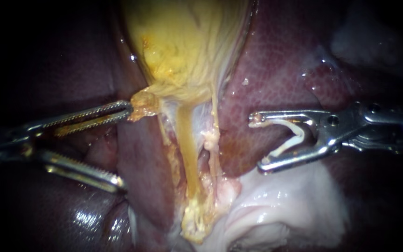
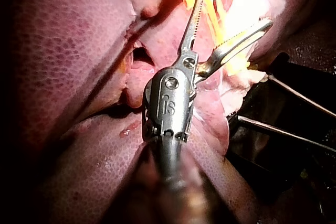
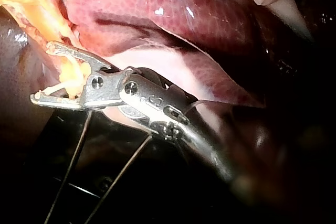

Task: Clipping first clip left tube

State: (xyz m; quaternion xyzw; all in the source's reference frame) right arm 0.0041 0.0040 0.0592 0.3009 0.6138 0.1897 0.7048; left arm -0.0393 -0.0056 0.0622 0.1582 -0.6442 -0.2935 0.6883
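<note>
the left tool and right tool are bright polished metal, the left's jaws finely toothed. between the right tool's jaws sits a smooth white clip. liver wet, glossy; gallbladder fibrous, duller.

Liver, gallbladder seemingly resting on it

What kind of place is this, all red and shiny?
Likely a surgery practice bench: a dark red liver and yellow gallbladder, plus my left instrument and my right instrument, whose jaws hold a white clip.
</note>
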